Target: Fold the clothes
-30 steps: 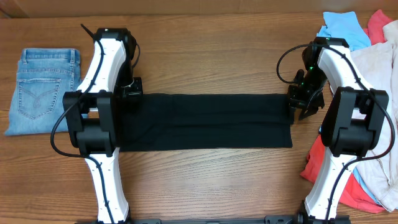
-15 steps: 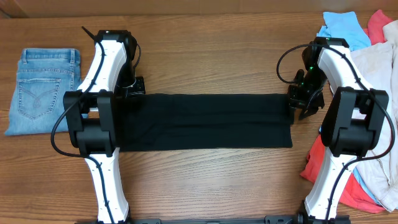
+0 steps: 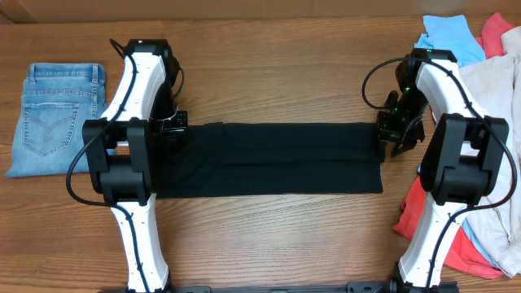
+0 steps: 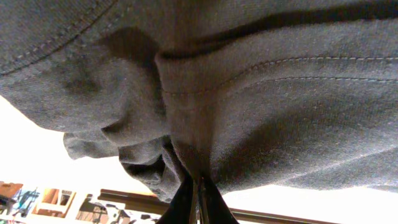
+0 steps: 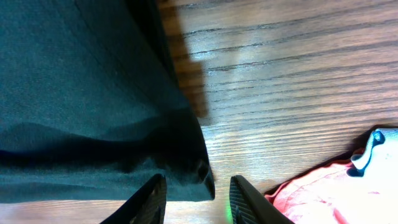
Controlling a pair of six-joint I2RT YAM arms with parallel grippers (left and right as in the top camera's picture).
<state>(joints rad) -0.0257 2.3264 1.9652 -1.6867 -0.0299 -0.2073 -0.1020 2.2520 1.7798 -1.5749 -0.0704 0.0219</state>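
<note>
- Left tool [image 3: 173, 124] sits at the far left corner of the black T-shirt [image 3: 269, 159], and in its wrist view the left tool [image 4: 198, 200] has its two dark fingers pressed together with a bunched fold of the shirt's fabric [image 4: 186, 124] pinched between the tips.
- That wrist view looks down on the cloth: a stitched hem runs across the frame and the fabric hangs in wrinkles around the pinch.
- Over on the other side, the right tool [image 3: 396, 134] stands at the far right corner of the shirt.
- Close up, the right tool [image 5: 198, 180] has its fingers apart, straddling the shirt's corner; the cloth lies between them on the wood, with a clear gap on the right-hand side.
- From overhead the shirt is a long dark band folded lengthwise, stretched flat across the middle of the table [image 3: 269, 65] between the two arms.
- At the right edge lies a loose heap: a cream garment [image 3: 496, 89] on top, a light blue garment [image 3: 448, 37] at the far end, a coral garment [image 3: 440, 232] spilling out near the right arm's base.
- Well apart, on the left end of the table, lies a pair of folded blue jeans [image 3: 55, 118], back pockets up.
</note>
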